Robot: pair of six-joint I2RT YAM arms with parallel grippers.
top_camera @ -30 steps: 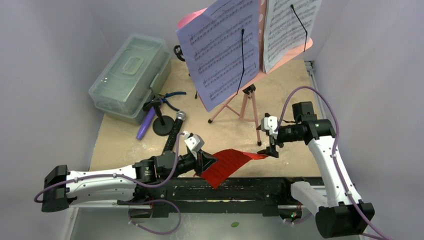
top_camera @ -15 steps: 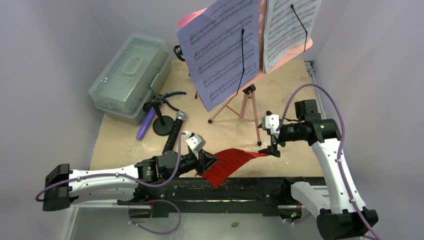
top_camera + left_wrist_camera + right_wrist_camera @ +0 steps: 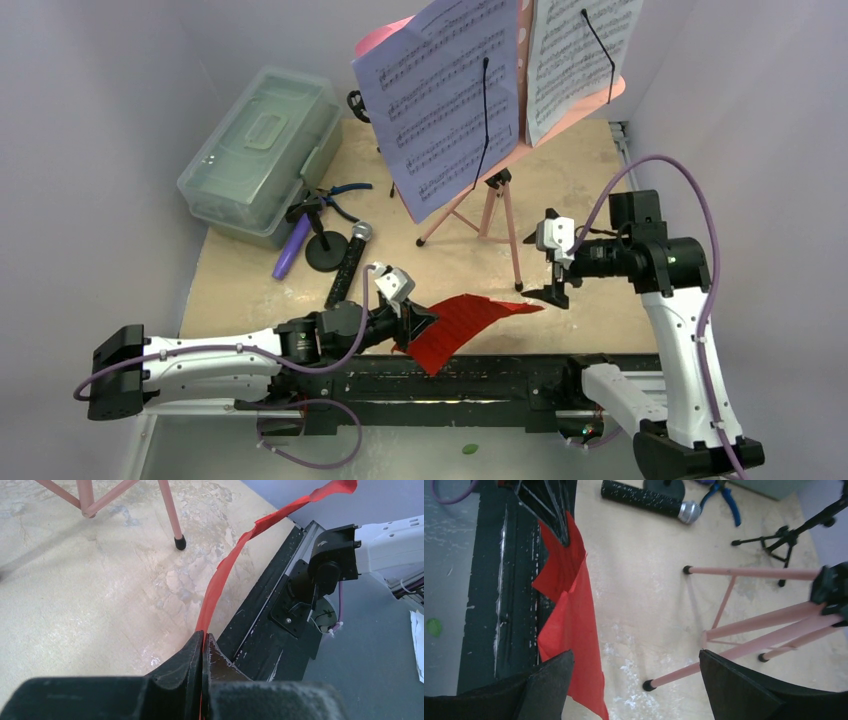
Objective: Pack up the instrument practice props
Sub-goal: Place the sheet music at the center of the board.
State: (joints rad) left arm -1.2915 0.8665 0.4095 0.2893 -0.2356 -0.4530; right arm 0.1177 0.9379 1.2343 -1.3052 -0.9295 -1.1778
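Observation:
My left gripper (image 3: 418, 322) is shut on a red sheet, held edge-on in the left wrist view (image 3: 220, 582) above the table's front edge. My right gripper (image 3: 556, 292) is open and empty, just right of the sheet's free tip; the sheet shows at the left of its view (image 3: 574, 630). The pink music rack (image 3: 585, 100) stands at the back on tripod legs (image 3: 492, 215) with a lilac page (image 3: 440, 100) and a white page (image 3: 580, 55). A black-silver microphone (image 3: 348, 262), a purple microphone (image 3: 292, 247) and a black round-based mic stand (image 3: 322, 232) lie left.
A clear greenish plastic case (image 3: 262, 152) stands at the back left, closed. Blue-handled pliers (image 3: 345, 195) lie beside it. A black tripod (image 3: 781, 542) stands behind the rack legs. A black rail (image 3: 480, 385) runs along the front edge. Walls close in on both sides.
My right gripper has drawn back from the red sheet's tip to the right and up. My left gripper still holds the sheet, shifted slightly right.

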